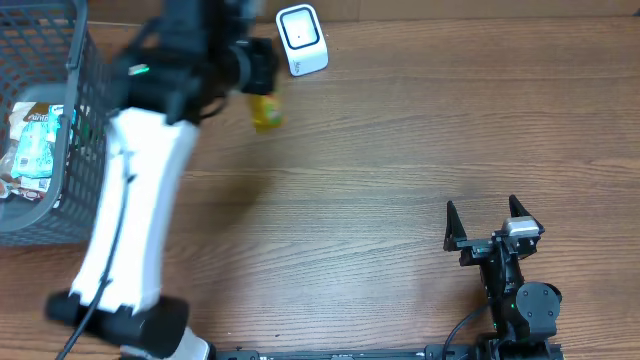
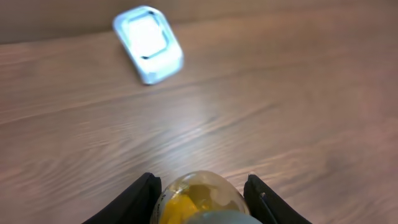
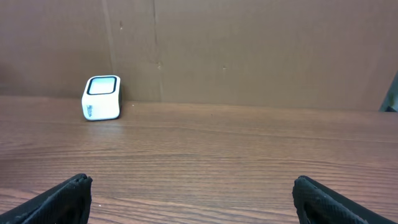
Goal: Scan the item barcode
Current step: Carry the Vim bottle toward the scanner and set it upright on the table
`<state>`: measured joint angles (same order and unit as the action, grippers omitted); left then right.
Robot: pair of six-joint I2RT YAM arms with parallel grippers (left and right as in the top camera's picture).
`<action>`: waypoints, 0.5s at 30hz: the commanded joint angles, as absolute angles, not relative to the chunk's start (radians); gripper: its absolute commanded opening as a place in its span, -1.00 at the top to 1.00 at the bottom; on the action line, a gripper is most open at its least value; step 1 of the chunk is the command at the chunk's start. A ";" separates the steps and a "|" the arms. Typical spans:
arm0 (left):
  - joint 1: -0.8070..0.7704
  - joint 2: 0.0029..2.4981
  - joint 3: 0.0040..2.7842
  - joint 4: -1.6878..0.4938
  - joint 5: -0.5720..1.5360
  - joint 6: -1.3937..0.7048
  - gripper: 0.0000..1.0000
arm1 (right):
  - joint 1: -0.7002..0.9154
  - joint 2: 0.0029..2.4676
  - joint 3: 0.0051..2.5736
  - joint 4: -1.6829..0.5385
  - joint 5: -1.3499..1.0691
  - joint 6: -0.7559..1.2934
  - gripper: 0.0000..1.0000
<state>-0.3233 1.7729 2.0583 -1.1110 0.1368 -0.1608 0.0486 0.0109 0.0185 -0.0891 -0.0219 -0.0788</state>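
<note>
Across the whole overhead view runs the wooden table [image 1: 400, 150], with a brown cardboard wall along its far edge. Over its left part the left arm [image 1: 135, 210], white below and black above, reaches from the near edge toward the far side and covers the right side of a grey mesh basket [image 1: 40, 215]. The basket sits at the left edge and holds several packets [image 1: 35, 145]. At the near right the right gripper [image 1: 490, 215] hangs still above the table, well apart from everything else, its jaws spread wide with only bare wood between them in the right wrist view [image 3: 193, 193]. At the far edge stands the white scanner [image 1: 301, 40], a small box with a dark-framed window on its top face, blurred in the left wrist view [image 2: 148, 43]. Just in front of it and slightly to its left is the yellow item [image 1: 266, 112], a rounded clear container with yellow contents. The left gripper [image 2: 202, 186] is clamped on it, one black finger on each side. Bare wood separates the yellow item from the scanner, and the two do not touch.
</note>
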 commanded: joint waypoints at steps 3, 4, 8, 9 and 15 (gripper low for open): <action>-0.497 1.911 2.081 -1.032 0.092 -0.203 0.11 | 0.056 0.002 0.008 -0.083 -0.021 -0.080 -1.00; -0.525 1.937 2.081 -1.011 0.089 -0.203 0.11 | 0.056 0.002 0.008 -0.083 -0.021 -0.080 -1.00; -0.622 2.029 2.081 -0.915 0.040 -0.213 0.12 | 0.056 0.002 0.008 -0.083 -0.021 -0.080 -1.00; -0.643 2.049 2.081 -0.890 0.035 -0.219 0.12 | 0.056 0.002 0.008 -0.083 -0.021 -0.080 -1.00; -0.717 2.157 2.081 -0.778 0.035 -0.310 0.10 | 0.056 0.002 0.008 -0.083 -0.021 -0.080 -1.00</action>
